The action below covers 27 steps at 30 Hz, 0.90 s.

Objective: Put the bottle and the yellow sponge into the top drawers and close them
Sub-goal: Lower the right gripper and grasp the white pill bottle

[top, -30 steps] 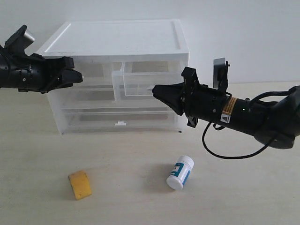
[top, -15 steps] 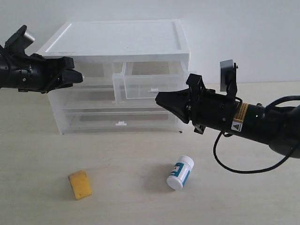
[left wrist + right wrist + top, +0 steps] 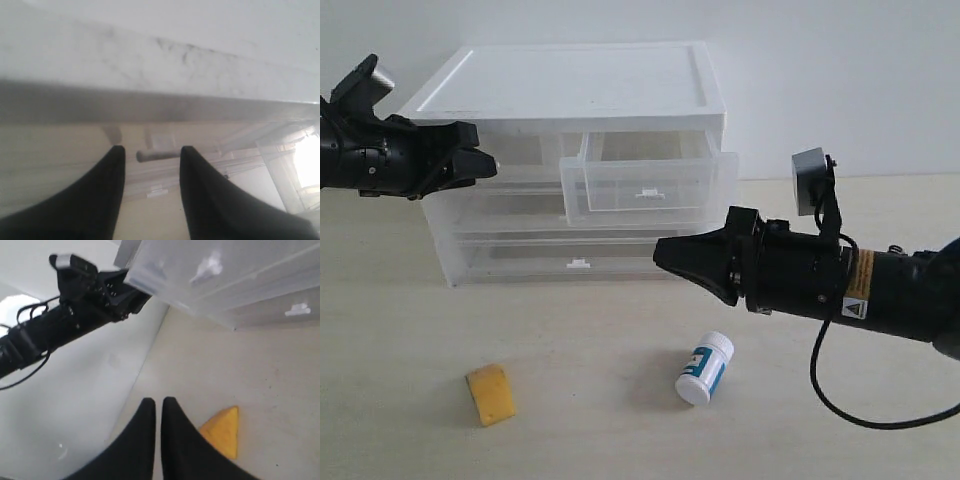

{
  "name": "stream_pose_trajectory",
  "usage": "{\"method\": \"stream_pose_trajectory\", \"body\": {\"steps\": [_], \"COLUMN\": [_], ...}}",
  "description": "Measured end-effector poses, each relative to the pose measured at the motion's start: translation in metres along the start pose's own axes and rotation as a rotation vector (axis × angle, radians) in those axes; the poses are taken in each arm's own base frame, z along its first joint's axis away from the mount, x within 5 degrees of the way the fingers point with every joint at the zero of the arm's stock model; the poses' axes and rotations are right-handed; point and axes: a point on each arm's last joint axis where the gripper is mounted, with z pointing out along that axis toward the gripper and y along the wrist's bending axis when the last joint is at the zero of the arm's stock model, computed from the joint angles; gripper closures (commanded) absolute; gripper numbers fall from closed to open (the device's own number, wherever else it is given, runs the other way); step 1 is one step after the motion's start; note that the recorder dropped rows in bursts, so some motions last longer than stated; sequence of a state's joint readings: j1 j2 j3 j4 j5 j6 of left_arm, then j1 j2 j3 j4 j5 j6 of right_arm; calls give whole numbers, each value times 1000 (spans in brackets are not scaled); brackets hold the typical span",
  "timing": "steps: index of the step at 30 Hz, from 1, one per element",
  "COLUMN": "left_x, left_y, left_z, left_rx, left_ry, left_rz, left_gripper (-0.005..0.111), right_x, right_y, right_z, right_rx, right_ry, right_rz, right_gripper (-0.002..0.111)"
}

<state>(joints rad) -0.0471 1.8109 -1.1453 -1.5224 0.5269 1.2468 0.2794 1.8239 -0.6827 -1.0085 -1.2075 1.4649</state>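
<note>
**Right top drawer out, bottle and sponge not yet stowed**

The right top drawer (image 3: 650, 172) stands pulled out of the drawer unit (image 3: 580, 85), its front clear of the frame, so there is an open bin ready to take something. The left top drawer (image 3: 525, 150) looks pushed in. The left pincer (image 3: 483, 147) hovers at its front, jaws parted to a medium gap and holding nothing. In the left wrist view a pale bar lies just past the fingertips. It is probably the tab handle, though I can't be sure. The pose fits lining up to pull this drawer.

The right pincer (image 3: 660, 250) is closed tight with nothing in it. It hangs low in front of the unit, above and near the bottle (image 3: 705, 368).

The bottle lies tipped over on the surface (image 3: 400, 330). The yellow sponge (image 3: 490, 393) sits on the surface well apart from it, on the left arm's side. Neither is in a drawer.

Judgement: the split makes sense, with the bottle going to the right arm and the sponge to the left. The right pincer must spread before it can take the bottle. A round bottle on its side may roll if nudged.
</note>
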Motion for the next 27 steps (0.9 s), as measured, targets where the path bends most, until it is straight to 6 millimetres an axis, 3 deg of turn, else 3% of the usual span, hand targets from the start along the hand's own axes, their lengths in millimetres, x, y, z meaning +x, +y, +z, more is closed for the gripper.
{"method": "stream_pose_trajectory", "body": {"steps": [4,6,17,27], "left_x": [0,0,0,-1], "left_y": [0,0,0,-3], "left_z": [0,0,0,0], "left_rx": [0,0,4,27], "left_ry": [0,0,1,3], "left_rz": [0,0,0,0], "left_gripper": [72,72,72,72], "right_x": [1,1,26,24], "right_y": [5,2,-7,-10], "right_z": [-5,-9,6,9], "right_rx": [121,242,614,783], "right_ry": [73,114,216,175], "right_rz": [-119,-178,-302,-278], "right_gripper": [62,50,52,52]}}
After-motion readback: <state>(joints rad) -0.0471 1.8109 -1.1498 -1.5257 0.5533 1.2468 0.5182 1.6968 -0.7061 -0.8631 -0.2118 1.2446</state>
